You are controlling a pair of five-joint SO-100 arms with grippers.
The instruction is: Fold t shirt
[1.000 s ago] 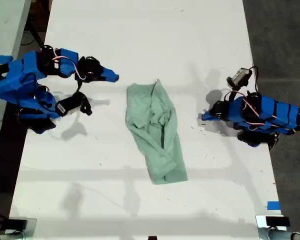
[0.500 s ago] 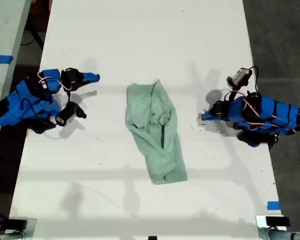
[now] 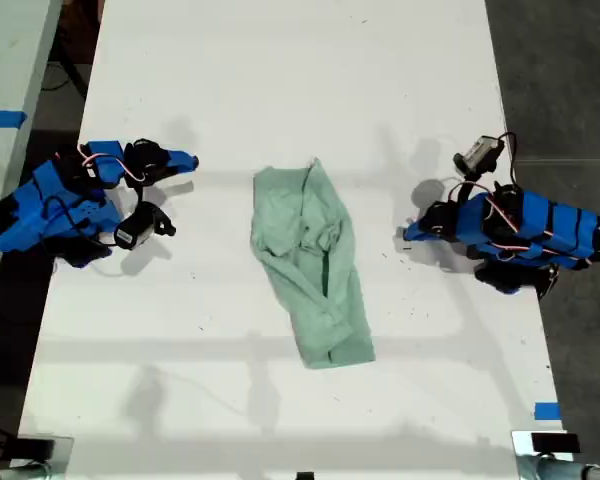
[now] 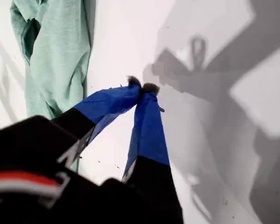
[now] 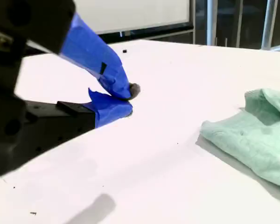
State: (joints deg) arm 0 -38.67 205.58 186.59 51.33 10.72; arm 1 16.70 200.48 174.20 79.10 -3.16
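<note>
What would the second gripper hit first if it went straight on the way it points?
Most likely the t shirt. My second gripper points across bare table toward it, with nothing between; it might only clip the cloth's edge.

Pale mint-green t shirt on a white table; blue arms with black parts

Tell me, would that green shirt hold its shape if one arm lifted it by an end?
Probably not. The t shirt lies wrinkled and bunched in a long bundle, so it would likely droop and unfold. It looks like thin, light cloth, easy to lift. Pushed across the smooth white table, it would probably crumple rather than slide whole.
</note>
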